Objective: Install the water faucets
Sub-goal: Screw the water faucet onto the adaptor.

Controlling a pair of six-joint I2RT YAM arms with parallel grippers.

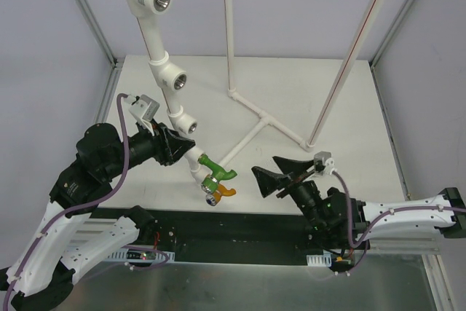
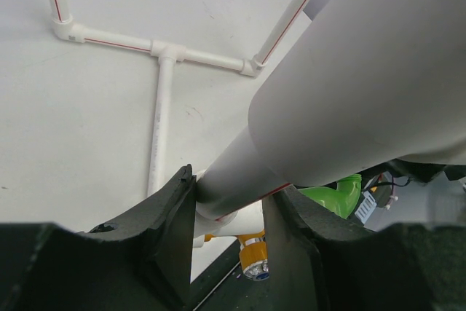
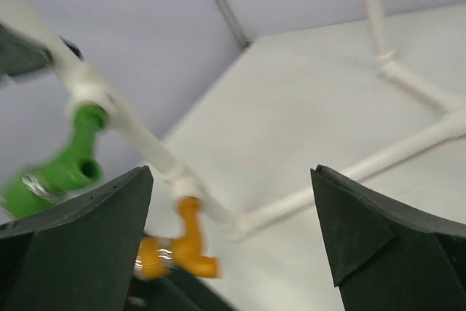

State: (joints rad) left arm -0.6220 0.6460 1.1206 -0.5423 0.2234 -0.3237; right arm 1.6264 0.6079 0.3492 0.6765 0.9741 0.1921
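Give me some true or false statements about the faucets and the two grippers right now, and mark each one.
1. The left gripper is clamped on the white pipe. True.
2. The right gripper holds the orange faucet. False: its fingers are spread wide with nothing between them, and the orange faucet hangs from a fitting on the pipe.
3. The green faucet sits farther up the pipe than the orange one. True.
4. Both faucets lie loose on the table. False: each appears joined to the pipe, off the table.
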